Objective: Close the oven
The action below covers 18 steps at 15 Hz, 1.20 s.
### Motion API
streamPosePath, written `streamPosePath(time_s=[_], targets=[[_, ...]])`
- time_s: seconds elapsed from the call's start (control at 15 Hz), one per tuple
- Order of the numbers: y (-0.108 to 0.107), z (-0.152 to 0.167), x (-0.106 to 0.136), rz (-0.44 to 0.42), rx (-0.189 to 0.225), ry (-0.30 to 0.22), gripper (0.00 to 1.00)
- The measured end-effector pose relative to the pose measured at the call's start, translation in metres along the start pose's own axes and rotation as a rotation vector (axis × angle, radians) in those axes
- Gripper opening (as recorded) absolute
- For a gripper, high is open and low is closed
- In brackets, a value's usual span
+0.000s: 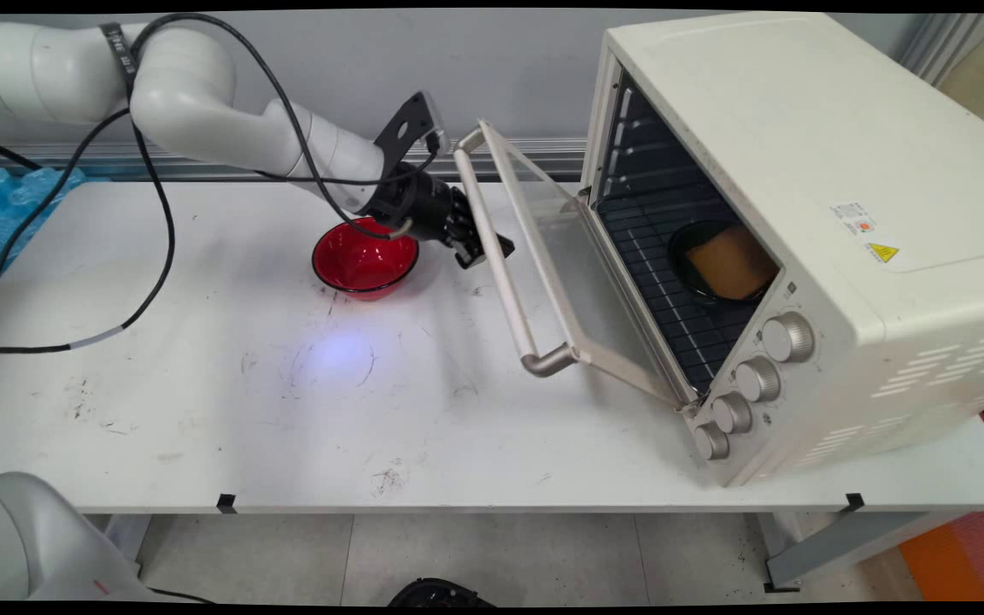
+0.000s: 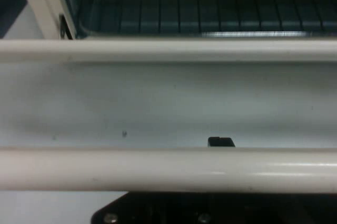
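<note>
One cream-white metal toaster oven (image 1: 799,171), boxy with vented side, stands on the right of the white table (image 1: 287,410). Its glass door (image 1: 560,273) is swung partly open on the bottom hinge, tilted, neither shut nor laid flat. Four round silver knobs (image 1: 757,380) run in a column at the front corner.

Inside, on the dark wire rack (image 1: 654,256): a round black dish (image 1: 688,265) holding a flat tan slab (image 1: 731,260), bread-like, matte. It sits well in on the rack.

Black two-finger gripper (image 1: 479,246) is at the door's pale tubular handle (image 1: 496,256), near the upper half of the bar. From the hand view the smooth rounded bar (image 2: 168,168) crosses right in front of the hand, with the door's frame edge (image 2: 168,50) and the rack beyond. Cannot tell whether the claw is clamped on the bar or only set against it; contact itself looks likely but is hidden.

Glossy red round bowl (image 1: 364,256), dark-rimmed, empty as far as visible, sits on the table just beside the gripper, on its left in the main view. Table surface is scuffed with dark marks.
</note>
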Motion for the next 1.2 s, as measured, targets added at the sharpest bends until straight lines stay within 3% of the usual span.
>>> streamPosePath(time_s=[0.53, 1.2], targets=[[-0.005, 0.004, 0.026, 0.002, -0.017, 0.081, 0.0], [-0.01, 0.011, 0.05, 0.006, -0.034, 0.14, 0.0]])
